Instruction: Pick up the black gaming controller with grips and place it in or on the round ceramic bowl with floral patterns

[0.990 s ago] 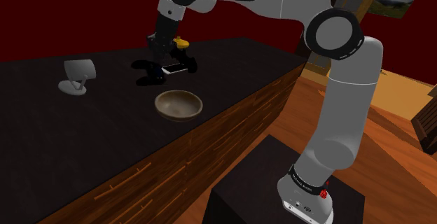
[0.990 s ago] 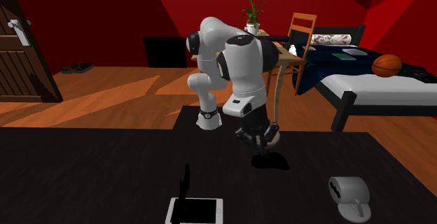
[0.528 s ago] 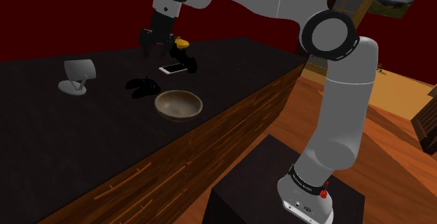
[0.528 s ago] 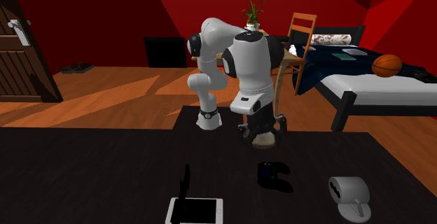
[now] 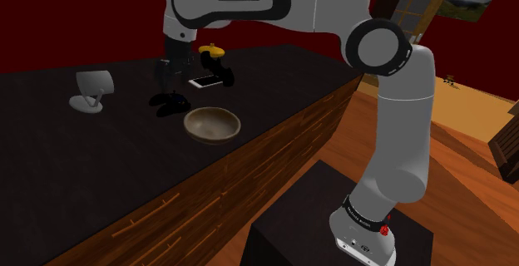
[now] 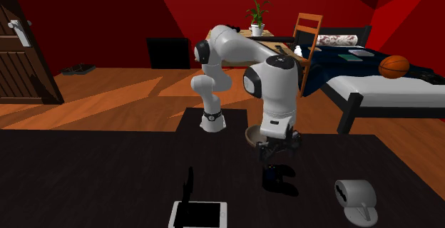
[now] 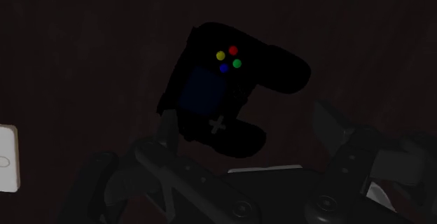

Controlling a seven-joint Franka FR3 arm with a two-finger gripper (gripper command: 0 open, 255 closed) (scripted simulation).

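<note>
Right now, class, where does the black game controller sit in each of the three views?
Shoulder view: controller left of centre on the counter, up-left of the bowl.
Second exterior view: controller right of centre, low, under the arm.
Wrist view: controller just ahead of the open gripper.
Shared landmark: the gripper, directly over it.

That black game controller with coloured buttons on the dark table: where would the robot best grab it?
Probably across the black gaming controller's central body, from straight above: it lies flat, buttons up, and the middle looks narrower than its two spread grips, so the open fingers could close on it.
</note>
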